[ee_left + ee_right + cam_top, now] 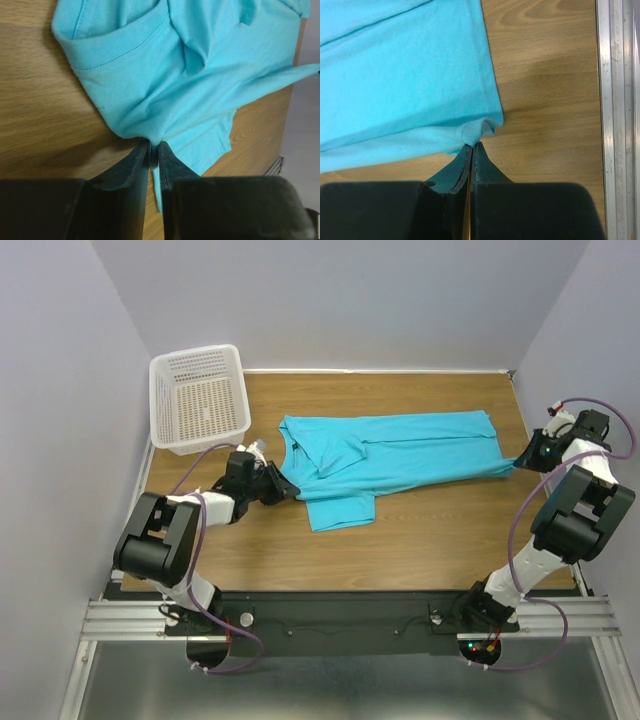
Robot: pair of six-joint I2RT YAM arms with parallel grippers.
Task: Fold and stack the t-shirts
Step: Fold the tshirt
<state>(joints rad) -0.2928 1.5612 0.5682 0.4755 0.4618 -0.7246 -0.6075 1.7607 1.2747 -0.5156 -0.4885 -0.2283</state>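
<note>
Far left: white mesh basket (200, 400) at the back corner of the table (420, 540), not in play. Left to centre: my left claw (154, 146) is opening to let go of a bunched edge of the turquoise t-shirt (400, 455) below the collar, and the shirt lies stretched sideways across the table, collar left, hem right, one sleeve poking toward me. Right: my right claw (472, 147) is pinched on the hem corner; I judge the left one should let go and take a fresh grip while this one holds still, so the fold lands square.

Both arms stretch low — left end effector (154, 146) slightly open and right end effector (472, 146) pinched shut.
</note>
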